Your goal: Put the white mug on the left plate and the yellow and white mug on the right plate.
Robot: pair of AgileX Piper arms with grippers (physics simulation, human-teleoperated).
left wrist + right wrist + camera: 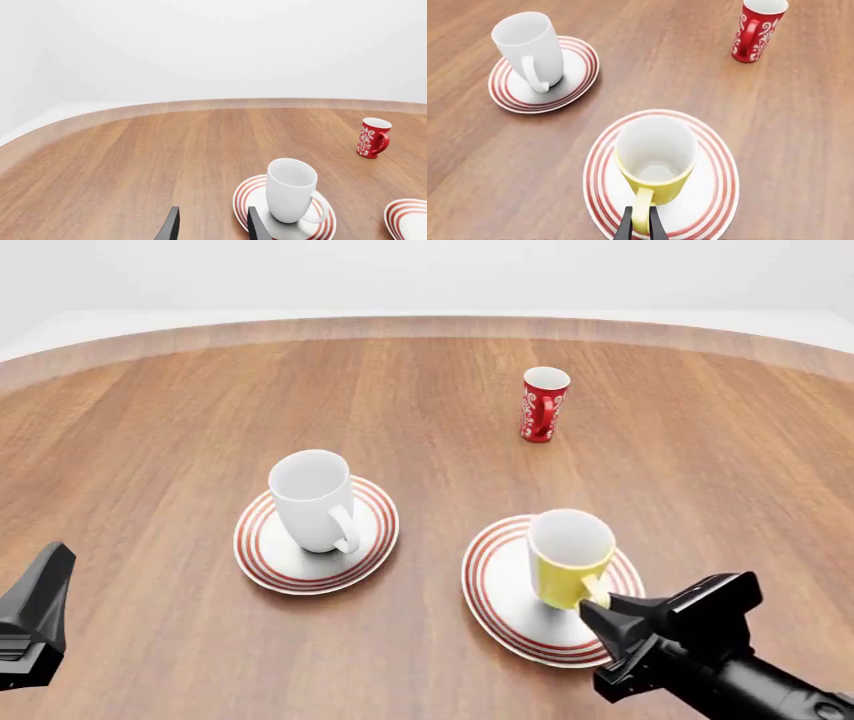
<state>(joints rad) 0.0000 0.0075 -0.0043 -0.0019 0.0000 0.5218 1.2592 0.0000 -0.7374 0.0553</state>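
Observation:
The white mug [314, 498] stands upright on the left plate [267, 558], handle toward the near side. The yellow and white mug [570, 558] stands upright on the right plate [497, 600]. My right gripper [603, 618] is at the mug's near side. In the right wrist view its fingers [626, 227] are closed on both sides of the yellow handle [641, 210]. My left gripper [47, 585] sits low at the near left, apart from the left plate. In the left wrist view it is open and empty [212, 227], beside the white mug [291, 189] and its plate [248, 199].
A slim red cup with a white pattern [542, 405] stands upright farther back, right of centre; it also shows in the right wrist view [757, 30]. The wooden table's curved far edge [427, 328] runs across the back.

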